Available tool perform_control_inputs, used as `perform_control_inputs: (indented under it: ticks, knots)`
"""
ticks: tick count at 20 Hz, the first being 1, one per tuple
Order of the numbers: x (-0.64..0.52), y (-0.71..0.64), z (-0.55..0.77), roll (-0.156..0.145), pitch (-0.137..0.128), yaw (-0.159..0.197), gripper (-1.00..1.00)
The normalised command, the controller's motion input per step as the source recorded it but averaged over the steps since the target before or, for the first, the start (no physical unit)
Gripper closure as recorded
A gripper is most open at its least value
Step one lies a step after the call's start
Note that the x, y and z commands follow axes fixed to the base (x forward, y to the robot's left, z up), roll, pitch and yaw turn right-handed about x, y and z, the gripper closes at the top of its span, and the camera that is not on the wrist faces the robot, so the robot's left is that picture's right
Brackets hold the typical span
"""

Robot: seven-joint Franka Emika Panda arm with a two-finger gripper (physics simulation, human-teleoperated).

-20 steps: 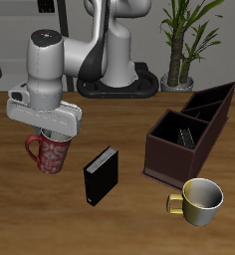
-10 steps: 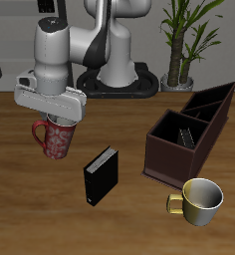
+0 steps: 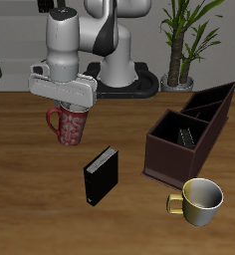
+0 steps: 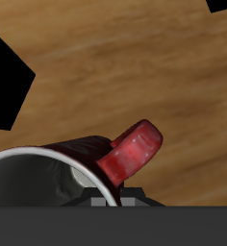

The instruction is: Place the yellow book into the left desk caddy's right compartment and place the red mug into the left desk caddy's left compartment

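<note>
1. Setting: simulated office or study desk.
2. Evidence: wooden table [image 3: 20,199]; dark brown desk caddy [image 3: 189,131]; black book [image 3: 102,175] beside it; potted plant [image 3: 181,40] behind the caddy.

Brown wood-grain table [image 3: 30,209] bearing a black upright book [image 3: 102,176] near its middle, a dark brown rectangular desk caddy [image 3: 190,129] with inner dividers farther back, and a shiny yellow-gold mug [image 3: 197,201] near the front edge, just before the caddy.
</note>
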Motion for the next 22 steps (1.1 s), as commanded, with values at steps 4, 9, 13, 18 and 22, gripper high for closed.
perform_control_inputs:
  ticks: [4, 9, 13, 18, 22]
  knots:
    - [-0.38, 0.17, 0.13, -0.022, -0.069, -0.024, 1.00]
    - [-0.27, 0.14, -0.01, -0.050, -0.055, 0.035, 1.00]
    - [-0.17, 0.26, 0.01, 0.000, -0.010, 0.033, 1.00]
    - [-0.35, 0.31, 0.13, 0.007, -0.062, 0.009, 1.00]
    - [-0.39, 0.32, 0.12, 0.019, -0.042, 0.030, 1.00]
